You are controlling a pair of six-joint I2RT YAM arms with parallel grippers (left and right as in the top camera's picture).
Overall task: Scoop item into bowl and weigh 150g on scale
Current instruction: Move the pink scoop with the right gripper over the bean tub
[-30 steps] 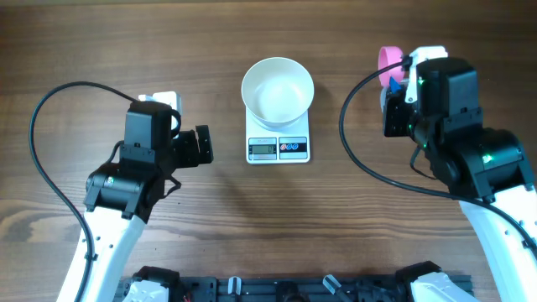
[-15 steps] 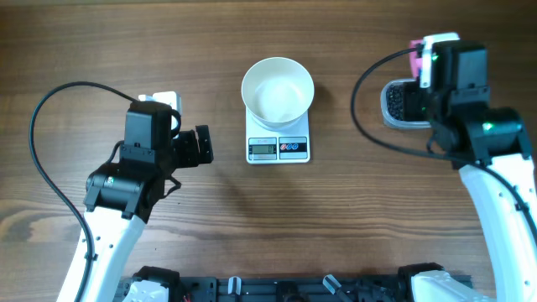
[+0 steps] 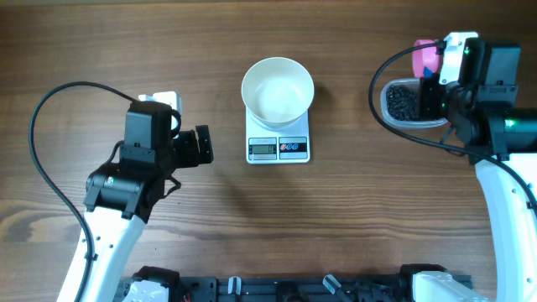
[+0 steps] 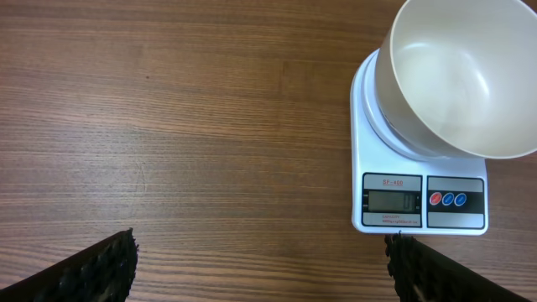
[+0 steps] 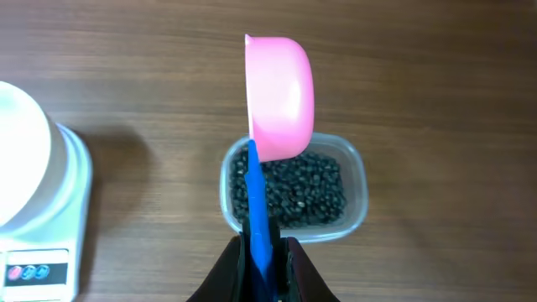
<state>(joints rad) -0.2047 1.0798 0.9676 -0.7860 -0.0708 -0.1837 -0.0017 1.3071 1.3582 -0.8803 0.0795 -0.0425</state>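
A: Entry one, any lettering?

B: The scale (image 4: pixel 419 201), white and rectangular, lies mid-worktop (image 3: pixel 101 42). A short line of red print sits above its grey display; the print reads SF-400, but the digits are too small to read. Beside the display there are round buttons, one red and the others blue.

A: Entry two, arms.

B: The left arm lies left of the scale, its wrist aimed at it. The left fingers (image 4: pixel 105 264) are spread wide apart with nothing between them, only bare wood. The right arm reaches to the right edge of the worktop. The right fingers (image 5: pixel 225 277) are clamped on the blue handle (image 5: pixel 258 210) of a pink scoop (image 5: pixel 281 96).

A: Scoop attitude?

B: It is lifted above the clear tub (image 5: pixel 357 197) and its cup is turned on its side, over the tub's far rim. Only the pink outer shell shows, so I cannot tell what it carries.

A: Entry three, containers.

B: The bowl (image 3: pixel 278 92), round and white, stands on the scale's platform behind the display, and its inside shows plain white. The tub, rounded-rectangular, is well to the right of the scale. It holds the item (image 5: pixel 306 189), many tiny round black pieces lying loose across its floor.

A: Location of the item, confirmed?

B: It is in the tub, below the scoop.
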